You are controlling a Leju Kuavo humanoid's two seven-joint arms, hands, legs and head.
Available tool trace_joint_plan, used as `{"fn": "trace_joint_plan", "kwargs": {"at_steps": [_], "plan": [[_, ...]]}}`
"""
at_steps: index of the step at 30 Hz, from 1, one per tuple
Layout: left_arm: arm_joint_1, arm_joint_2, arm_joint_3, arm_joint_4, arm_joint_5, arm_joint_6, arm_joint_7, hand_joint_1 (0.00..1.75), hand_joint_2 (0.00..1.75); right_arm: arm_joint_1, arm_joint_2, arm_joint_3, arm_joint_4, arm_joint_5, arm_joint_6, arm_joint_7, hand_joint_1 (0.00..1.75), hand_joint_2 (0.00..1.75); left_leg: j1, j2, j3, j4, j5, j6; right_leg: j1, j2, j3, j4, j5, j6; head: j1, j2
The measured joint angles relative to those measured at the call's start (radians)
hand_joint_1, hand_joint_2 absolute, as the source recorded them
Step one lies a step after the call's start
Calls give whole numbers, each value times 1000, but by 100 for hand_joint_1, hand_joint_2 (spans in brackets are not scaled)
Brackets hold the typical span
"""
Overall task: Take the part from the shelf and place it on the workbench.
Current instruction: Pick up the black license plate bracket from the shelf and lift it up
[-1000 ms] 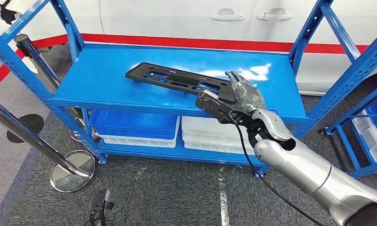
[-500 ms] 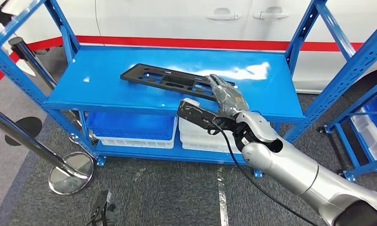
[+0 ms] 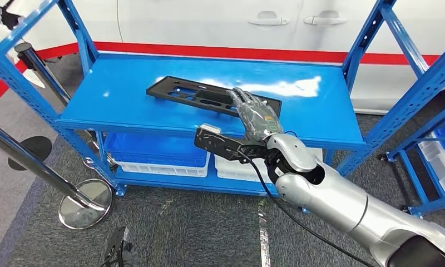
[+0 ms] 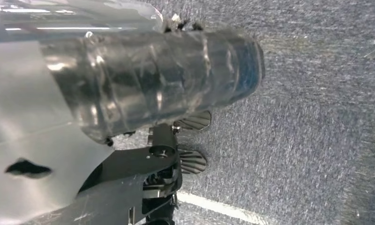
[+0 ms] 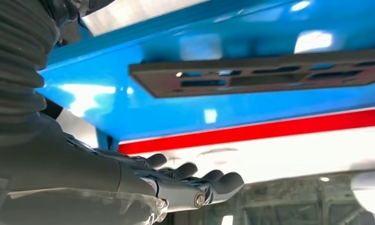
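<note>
One part [image 3: 209, 95], a long black slotted plate, lay flat mid-shelf [image 3: 114, 103], its left end toward the back-left corner, its right end under the right hand [image 3: 255, 115]. That hand hovered over the plate with fingers [image 5: 209, 180] spread, grasping nothing. A grip so far toward one end could let the long free end sag and snag the shelf's front edge. I could not tell the left hand's [image 4: 143, 79] state.

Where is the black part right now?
Head view: the black part lies flat on the blue shelf's top level, near its middle, under the right hand's fingertips.
</note>
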Motion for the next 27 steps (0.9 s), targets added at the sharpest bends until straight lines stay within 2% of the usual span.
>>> {"fn": "trace_joint_plan", "kwargs": {"at_steps": [3,6,8,12,14,15,16,18,20,22,23,24,25,26,27], "plan": [[0,0,-1,0,-2,1,6,0,0,-6,7,10,2,53,23,4,0,175,1,1,-2,2,-7,-17,-2,2,5,-11,5,-17,-1,0],[-4,-1,-1,0,-7,1,11,0,0,-17,20,15,4,83,36,4,0,175,3,1,-39,86,-58,-27,-5,1,11,-18,7,-30,-7,0],[-5,-1,-2,0,-9,1,12,0,0,-19,23,16,5,86,38,4,0,175,3,1,-53,117,-73,-29,-5,1,11,-18,6,-31,-8,0],[-5,-1,-1,0,-9,1,12,0,0,-19,23,16,5,86,39,4,0,175,3,1,-57,125,-76,-29,-4,1,11,-18,6,-31,-8,0],[-5,-1,-3,0,-10,1,16,0,0,-19,30,21,14,87,55,4,0,175,3,1,-107,213,-95,-32,-2,1,12,-15,4,-34,-7,0],[-5,-1,-5,0,-13,0,19,0,0,-24,38,23,24,88,69,4,0,175,3,1,-103,191,-67,-29,0,3,14,-13,1,-36,-7,0],[-8,0,-9,0,-16,-2,23,0,0,-37,52,29,44,96,96,1,0,175,0,0,-92,156,-41,-23,2,5,15,-12,-2,-32,-7,0],[-14,0,-17,0,-18,-5,27,0,0,-67,77,39,83,123,138,-8,0,175,1,0,-20,-2,30,-3,6,9,15,-9,-10,-16,-7,0],[-19,0,-23,0,-18,-6,28,0,0,-86,93,46,108,149,162,-15,0,175,5,1,-8,-24,31,11,6,7,-11,44,-43,-3,-2,0],[-20,0,-25,0,-18,-8,28,0,0,-92,101,54,126,163,174,-16,0,175,6,2,-7,-25,31,16,2,5,-71,170,-101,4,1,0],[-20,0,-25,0,-17,-9,29,0,0,-91,104,60,134,169,180,-17,0,175,6,2,-7,-25,30,17,-1,5,-102,230,-119,7,1,0],[-19,0,-25,0,-16,-11,29,0,0,-90,107,66,142,175,186,-18,0,175,6,2,-6,-25,29,17,-4,4,-121,263,-121,10,1,0],[-17,-1,-26,0,-15,-12,30,0,0,-88,109,71,150,180,191,-18,0,175,8,1,-5,-24,27,16,-7,3,-122,258,-105,12,1,0],[-14,-1,-26,0,-13,-12,30,0,0,-88,112,74,156,185,196,-19,0,175,9,0,-4,-22,24,13,-10,2,-103,211,-73,13,1,0],[-12,-2,-26,0,-11,-13,30,0,0,-90,113,77,162,189,200,-19,0,175,11,-1,-3,-18,20,8,-12,0,-72,142,-37,14,2,0]]}}
